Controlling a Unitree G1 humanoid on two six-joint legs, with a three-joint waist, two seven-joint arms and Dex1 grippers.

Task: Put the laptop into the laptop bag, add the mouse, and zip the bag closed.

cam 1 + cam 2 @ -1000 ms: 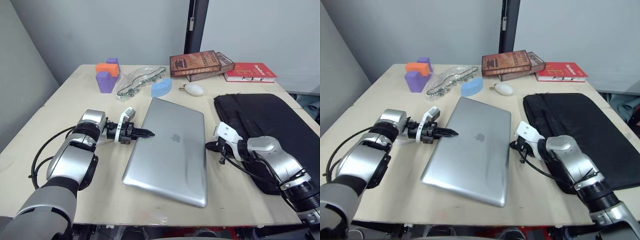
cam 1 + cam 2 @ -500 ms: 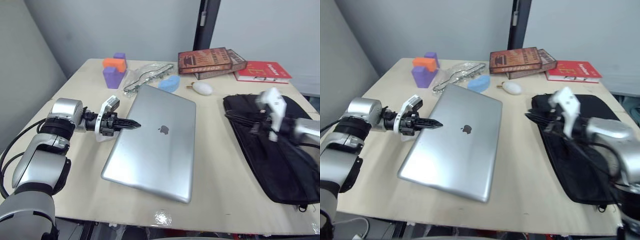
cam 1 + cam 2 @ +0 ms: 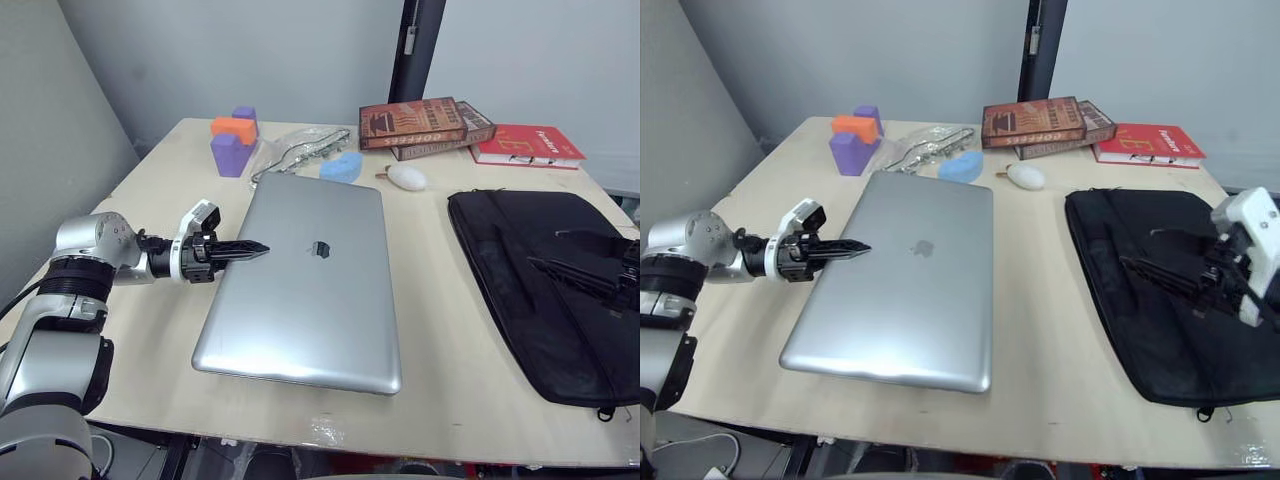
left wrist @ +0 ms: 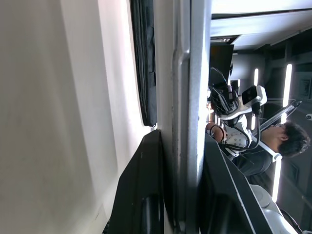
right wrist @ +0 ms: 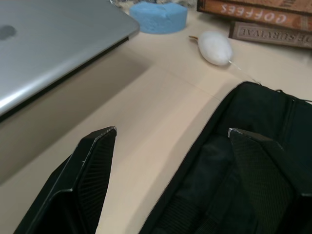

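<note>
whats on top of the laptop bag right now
Only the right gripper, its fingers open, above the laptop bag. No laptop or mouse lies on it. The bag's inside cannot be seen.

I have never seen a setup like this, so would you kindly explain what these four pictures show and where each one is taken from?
This is a humanoid robot with two arms, each ending in two black fingers. Two pictures come from cameras in its head, looking down at a table. The other two come from cameras on its wrists, looking along the fingers.

The left gripper is closed on the edge of the silver laptop; in the left wrist view that edge sits between its fingers. The right gripper is open above the black laptop bag and holds nothing.

At the back lie foam blocks, books and a white lump.
</note>
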